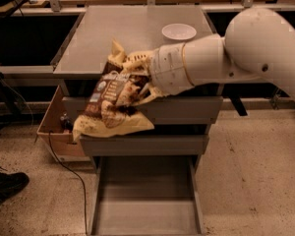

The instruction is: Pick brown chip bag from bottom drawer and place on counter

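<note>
The brown chip bag (113,102) is dark brown with pale yellow edges and hangs in the air in front of the cabinet's upper drawers, near the counter's front edge. My gripper (137,85) is shut on the brown chip bag's upper right part; the white arm reaches in from the right. The bottom drawer (145,200) is pulled out below, its grey floor bare. The counter (118,33) is the grey slab on top of the cabinet.
A white bowl (179,32) sits on the counter's far right. A cardboard box (56,127) with a cable stands left of the cabinet. A black shoe (5,181) lies on the floor at the left. Wooden tables stand behind.
</note>
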### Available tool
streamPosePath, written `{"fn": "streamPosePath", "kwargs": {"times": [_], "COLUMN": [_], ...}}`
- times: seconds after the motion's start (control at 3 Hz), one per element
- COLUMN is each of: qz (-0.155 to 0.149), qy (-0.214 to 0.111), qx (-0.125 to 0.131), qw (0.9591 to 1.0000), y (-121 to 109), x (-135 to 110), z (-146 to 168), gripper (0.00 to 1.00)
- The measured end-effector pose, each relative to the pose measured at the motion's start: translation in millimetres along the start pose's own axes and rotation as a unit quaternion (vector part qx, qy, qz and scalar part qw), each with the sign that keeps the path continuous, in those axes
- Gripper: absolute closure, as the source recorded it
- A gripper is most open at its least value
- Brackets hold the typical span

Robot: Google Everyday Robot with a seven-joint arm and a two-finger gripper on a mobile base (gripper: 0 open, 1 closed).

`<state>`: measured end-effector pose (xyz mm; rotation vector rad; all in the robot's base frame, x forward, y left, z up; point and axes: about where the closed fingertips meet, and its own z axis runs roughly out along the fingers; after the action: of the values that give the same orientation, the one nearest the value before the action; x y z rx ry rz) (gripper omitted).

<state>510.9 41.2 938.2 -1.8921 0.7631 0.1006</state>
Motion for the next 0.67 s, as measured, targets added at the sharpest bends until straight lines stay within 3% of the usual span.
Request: {"fn": "streamPosePath", "kwargs": {"times": [0.33, 0.67], "qz": [-0.012, -0.012], "qy": [-0.001, -0.001], "qx": [0.014, 0.014], "qw": [0.9998, 0.9998], "y": [-21.7, -21.7], "x": [-2.3, -2.3], "z": [-4.2, -4.2], "gripper": [1.00, 1.00]}}
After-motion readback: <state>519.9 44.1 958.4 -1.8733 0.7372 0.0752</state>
